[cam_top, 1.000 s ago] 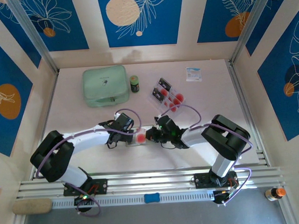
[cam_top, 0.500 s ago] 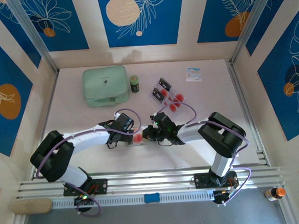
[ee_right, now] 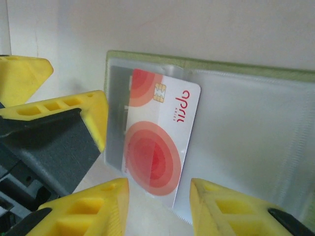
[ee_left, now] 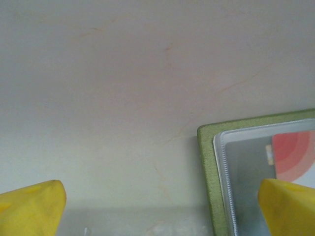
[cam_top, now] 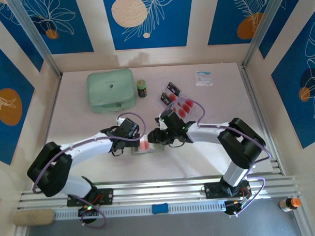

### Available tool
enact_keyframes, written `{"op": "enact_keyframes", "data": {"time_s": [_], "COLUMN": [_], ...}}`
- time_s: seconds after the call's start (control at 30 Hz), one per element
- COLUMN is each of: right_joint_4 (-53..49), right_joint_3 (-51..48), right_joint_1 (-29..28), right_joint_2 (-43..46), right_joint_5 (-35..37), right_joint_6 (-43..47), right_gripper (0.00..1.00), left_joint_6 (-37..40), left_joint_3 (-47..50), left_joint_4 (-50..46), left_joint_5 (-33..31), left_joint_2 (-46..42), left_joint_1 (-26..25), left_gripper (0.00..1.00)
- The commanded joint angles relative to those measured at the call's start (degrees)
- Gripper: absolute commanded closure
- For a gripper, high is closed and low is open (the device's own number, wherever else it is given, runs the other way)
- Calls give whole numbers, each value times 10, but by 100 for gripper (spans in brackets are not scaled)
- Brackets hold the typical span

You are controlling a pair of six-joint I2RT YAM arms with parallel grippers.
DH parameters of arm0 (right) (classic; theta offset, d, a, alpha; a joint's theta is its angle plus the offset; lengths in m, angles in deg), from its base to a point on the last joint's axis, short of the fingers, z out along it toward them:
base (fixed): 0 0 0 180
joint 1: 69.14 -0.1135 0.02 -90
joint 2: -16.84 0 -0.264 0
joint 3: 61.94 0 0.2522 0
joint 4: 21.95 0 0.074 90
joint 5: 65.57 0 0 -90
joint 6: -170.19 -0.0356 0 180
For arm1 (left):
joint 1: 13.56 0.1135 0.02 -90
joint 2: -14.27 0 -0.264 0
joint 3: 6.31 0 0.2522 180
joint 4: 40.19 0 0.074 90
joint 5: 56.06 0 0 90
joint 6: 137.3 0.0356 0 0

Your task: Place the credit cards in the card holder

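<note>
**A:** From above, where does it all sit?

**B:** The card holder (cam_top: 151, 149) lies open on the tabletop (cam_top: 80, 126), about midway along its near edge. The left gripper (cam_top: 133, 143) is at the holder's left end and the right gripper (cam_top: 156, 139) at its right. One credit card (cam_top: 144, 145) shows red on top of it. The other credit cards wait in the clear tray (cam_top: 163, 98), closer to the far edge.

**A:** And the left wrist view?

**B:** Its fingers (ee_left: 29, 206) are spread wide and grasp nothing. One tip hangs over the clear sleeve (ee_left: 246, 167) by the holder's corner, but I can't tell if it presses down. If it doesn't, I'd expect the holder to skid across the smooth top once the card is pushed.

**A:** Right wrist?

**B:** The jaws are parted either side of the card's near end and don't pinch it. The card lies askew: its far end seems tucked under the sleeve's lip, and most of it is outside. A shove along that slant could catch a corner on the seam, buckle the film, or send the card over the sleeve. The grippers are also close enough to bump each other.
</note>
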Motion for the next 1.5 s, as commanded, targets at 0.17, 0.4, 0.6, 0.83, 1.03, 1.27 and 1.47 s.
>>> {"op": "enact_keyframes", "data": {"time_s": [0.17,0.4,0.6,0.83,1.03,1.27,1.47], "right_joint_4": [-173,-202,-198,-193,-193,-193,-195], "right_joint_3": [96,148,167,174,181,208,225], "right_joint_1": [9,-4,-19,-34,-42,-52,-51], "right_joint_2": [-7,-56,-90,-118,-141,-162,-168], "right_joint_5": [-6,-10,-14,-6,0,-5,-20], "right_joint_6": [122,152,153,144,137,127,122], "right_gripper": [85,100,100,100,100,100,100], "left_joint_6": [-75,-114,-117,-101,-91,-82,-84], "left_joint_3": [17,43,55,51,50,42,41], "left_joint_4": [-27,-55,-55,-41,-23,-7,-2], "left_joint_5": [5,-6,-8,6,23,35,37], "left_joint_2": [-34,-33,-34,-16,7,32,33], "left_joint_1": [20,28,30,31,31,31,32], "left_gripper": [0,0,0,0,0,0,0]}}
